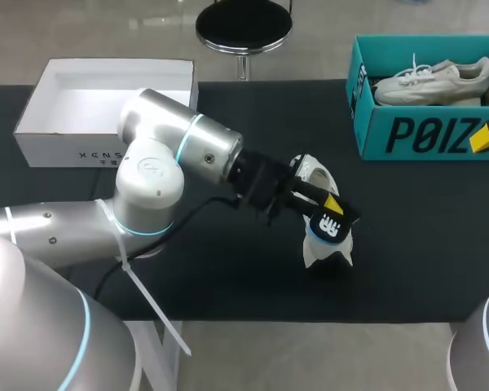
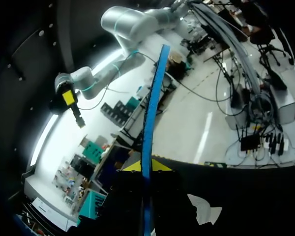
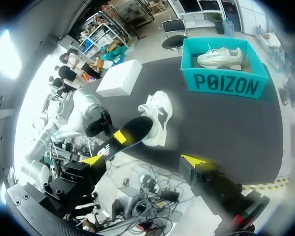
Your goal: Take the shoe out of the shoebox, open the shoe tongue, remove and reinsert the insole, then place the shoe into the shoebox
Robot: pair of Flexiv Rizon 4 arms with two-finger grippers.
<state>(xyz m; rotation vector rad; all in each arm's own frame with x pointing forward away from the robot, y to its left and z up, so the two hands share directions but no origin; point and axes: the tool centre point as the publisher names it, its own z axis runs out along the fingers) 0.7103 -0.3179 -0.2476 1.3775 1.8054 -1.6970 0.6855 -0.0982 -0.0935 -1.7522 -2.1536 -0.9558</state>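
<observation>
Shoe: the white shoe (image 1: 326,254) stands on the black tabletop (image 1: 228,269), well apart from the teal shoebox (image 1: 424,134), on its near left side.
Insole: the dark insole (image 1: 330,226) is over the shoe but doesn't touch it.
Handling, insole: I judge it light, thin and floppy. A pinch near one end lets the rest droop, so I'd hold it close to the heel end and feed it in flat.
Handling, shoe: light, with a soft upper and a stiffer sole. I expect it to slide or tip if pushed. The heel or the sole rim looks the safest place to hold.
Left end effector: the left end effector (image 1: 324,205) is at the shoe, pinching the insole. Its own camera shows the insole edge-on (image 2: 150,123) between the yellow tips.
Right end effector: the right end effector (image 3: 143,161) is spread and empty, high up by the shoebox's front right corner. It could brace the shoe.
Shoebox: open, with a second shoe (image 1: 432,81) lying inside.
White box: the white box (image 1: 65,147) sits far left of the shoebox, open.
</observation>
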